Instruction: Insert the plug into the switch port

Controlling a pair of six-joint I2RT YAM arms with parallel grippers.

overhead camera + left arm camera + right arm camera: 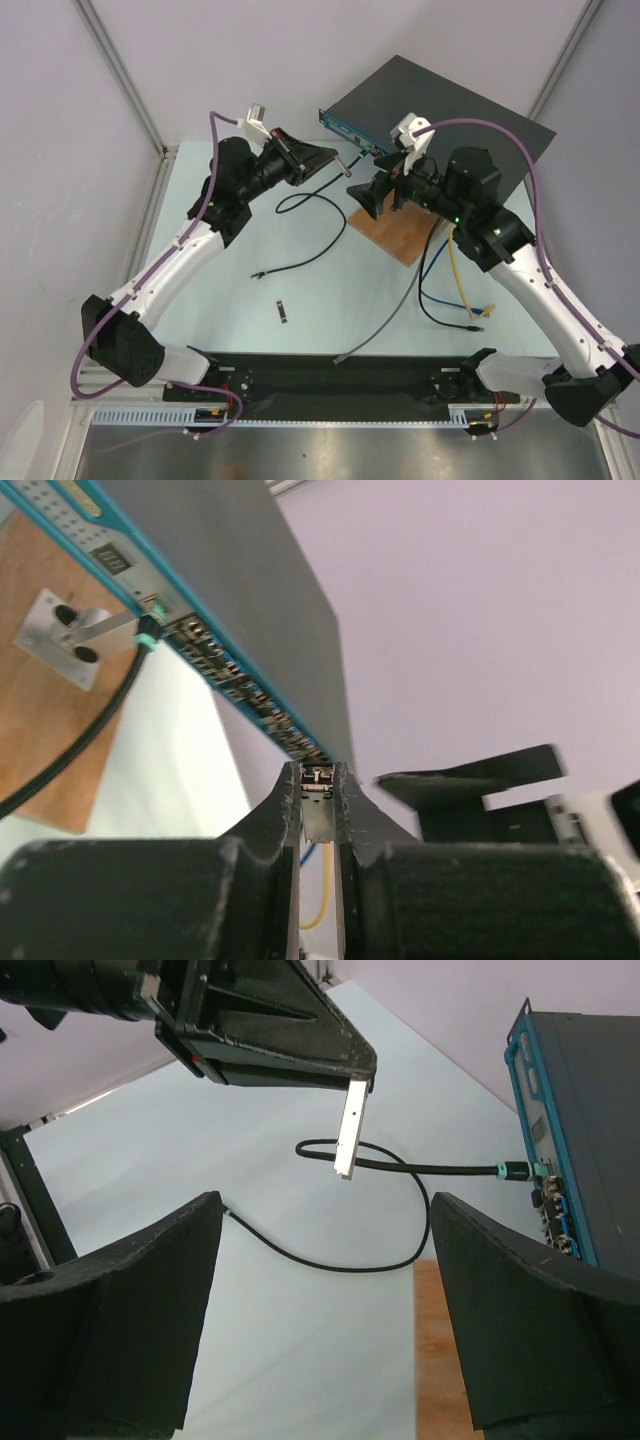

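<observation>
Holding the plug (349, 1135) clamped near the switch (440, 110), left end effector (328, 158) has yet to seat it in a port; right end effector (325, 1280) stands open, empty.

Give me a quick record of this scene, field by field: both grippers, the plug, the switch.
left gripper: shut on the plug
right gripper: open, holding nothing
plug: small metal piece, clear of the switch, not yet in a port
switch: blue front face toward the grippers; black cable with teal connector already plugged in
</observation>
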